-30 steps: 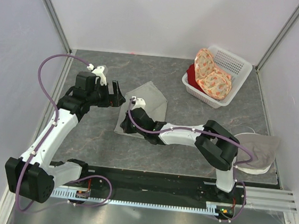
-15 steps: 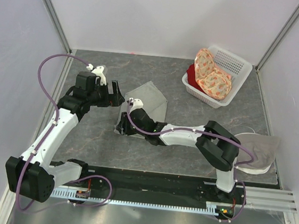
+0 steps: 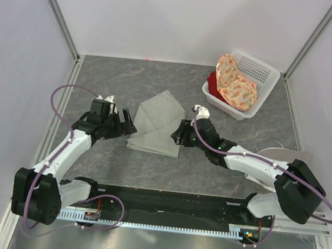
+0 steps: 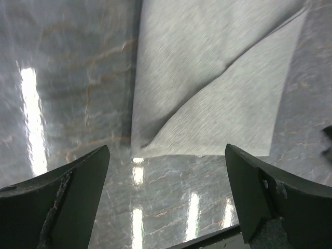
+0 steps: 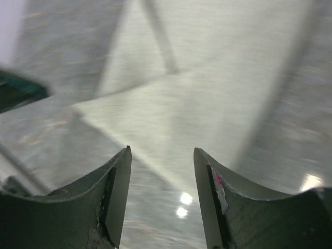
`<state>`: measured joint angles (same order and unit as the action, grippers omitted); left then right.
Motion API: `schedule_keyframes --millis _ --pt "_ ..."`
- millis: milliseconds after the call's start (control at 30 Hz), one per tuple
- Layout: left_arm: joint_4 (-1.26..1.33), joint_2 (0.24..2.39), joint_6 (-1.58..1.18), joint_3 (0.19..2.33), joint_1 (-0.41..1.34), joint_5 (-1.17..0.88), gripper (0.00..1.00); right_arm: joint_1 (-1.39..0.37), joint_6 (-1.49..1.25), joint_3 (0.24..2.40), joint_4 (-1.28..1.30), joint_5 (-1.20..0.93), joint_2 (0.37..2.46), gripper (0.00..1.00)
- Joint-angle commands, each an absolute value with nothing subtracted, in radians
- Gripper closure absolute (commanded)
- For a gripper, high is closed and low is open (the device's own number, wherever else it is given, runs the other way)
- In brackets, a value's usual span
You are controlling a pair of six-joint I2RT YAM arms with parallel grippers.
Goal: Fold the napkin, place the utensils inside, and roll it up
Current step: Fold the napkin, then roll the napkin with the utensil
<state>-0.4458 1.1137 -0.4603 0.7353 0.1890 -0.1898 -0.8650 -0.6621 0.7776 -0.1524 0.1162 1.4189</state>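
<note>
**Right gripper lets go of the fold and backs away**

At the left of the overhead view, the left gripper (image 3: pixel 127 122) sits lower in the frame than it did a second ago. It is now just beside the napkin's left edge, with its fingers spread wide and empty. Its wrist view shows a corner of the cloth ahead of the fingers, untouched.

In the middle, the napkin (image 3: pixel 157 123) lies flat on the grey table (image 3: pixel 129 79), one layer doubled over another with a diagonal edge showing. A second ago the right arm stretched across it, its jaws shut near the cloth's left side. Now the right gripper (image 3: pixel 181 133) has drawn back to the napkin's right edge. Its jaws are partly parted and nothing is between them.

In the upper right corner, a white basket (image 3: pixel 260 72) holds an orange floral cloth (image 3: pixel 235 87).

The release suggests a fold has just been laid, and the cloth appears to keep its shape without help, so the folding step looks done or close to it. No fork shows in any view. Placing the utensils has therefore not begun, and finding one is probably next, with the rolling still to come.
</note>
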Motion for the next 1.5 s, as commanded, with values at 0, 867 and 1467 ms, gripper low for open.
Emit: schedule_keyframes --millis 0,867,1467 --pt "-0.345 1.114 -0.572 0.655 0.184 -0.158 0.0 -0.769 -0.663 0.687 -0.107 0.071 1.319 0.4" --pt "-0.126 1.229 -0.687 0.463 0.181 -0.173 0.43 -0.735 -0.586 0.643 -0.1 0.003 1.269 0.41" --pt "-0.202 1.292 -0.669 0.583 0.141 -0.371 0.98 -0.997 -0.177 0.885 -0.193 0.11 1.537 0.4"
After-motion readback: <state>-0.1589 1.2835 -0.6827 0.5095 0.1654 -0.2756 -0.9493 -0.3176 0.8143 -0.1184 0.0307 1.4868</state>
